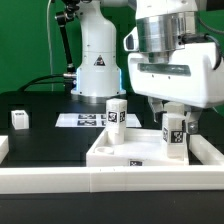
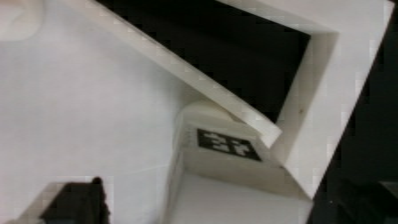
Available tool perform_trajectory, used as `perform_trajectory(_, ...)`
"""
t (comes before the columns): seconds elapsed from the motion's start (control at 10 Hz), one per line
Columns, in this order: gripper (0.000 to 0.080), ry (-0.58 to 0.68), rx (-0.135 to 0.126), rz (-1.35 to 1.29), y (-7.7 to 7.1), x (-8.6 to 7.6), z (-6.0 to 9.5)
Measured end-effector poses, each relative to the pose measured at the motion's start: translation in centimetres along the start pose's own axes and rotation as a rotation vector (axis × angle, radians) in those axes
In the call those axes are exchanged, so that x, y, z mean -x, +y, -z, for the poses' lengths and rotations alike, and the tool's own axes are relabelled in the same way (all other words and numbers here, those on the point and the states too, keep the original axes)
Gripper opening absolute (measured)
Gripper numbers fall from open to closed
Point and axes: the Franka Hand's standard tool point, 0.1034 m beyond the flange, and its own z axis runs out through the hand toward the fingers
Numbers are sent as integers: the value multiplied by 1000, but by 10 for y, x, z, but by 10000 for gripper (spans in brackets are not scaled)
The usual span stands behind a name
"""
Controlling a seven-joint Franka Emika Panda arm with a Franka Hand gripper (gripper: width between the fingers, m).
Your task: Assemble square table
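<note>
The tool (image 1: 176, 118) hangs released, its jaws spread either side of a leg (image 1: 175, 137) without gripping it. That leg stands on the square slab (image 1: 120, 152) at the exterior view's right, long axis vertical, tag facing the exterior camera. A 2nd leg (image 1: 117, 114) stands upright at a far corner. A 3rd leg (image 1: 20, 120) sits loose on the worktop (image 1: 45, 140), and no 4th shows. I judge the job about half done.
</note>
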Motion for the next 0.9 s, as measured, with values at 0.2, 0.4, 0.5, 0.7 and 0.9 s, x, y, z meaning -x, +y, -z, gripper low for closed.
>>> perform_trajectory(0.2,649,8,22,197,1,1,0)
perform_trajectory(0.4,649,21,40,404,1,0,1)
perform_trajectory(0.5,649,20,41,495,1,0,1)
perform_trajectory(0.7,649,21,48,645,1,0,1)
perform_trajectory(0.9,649,20,52,805,1,1,0)
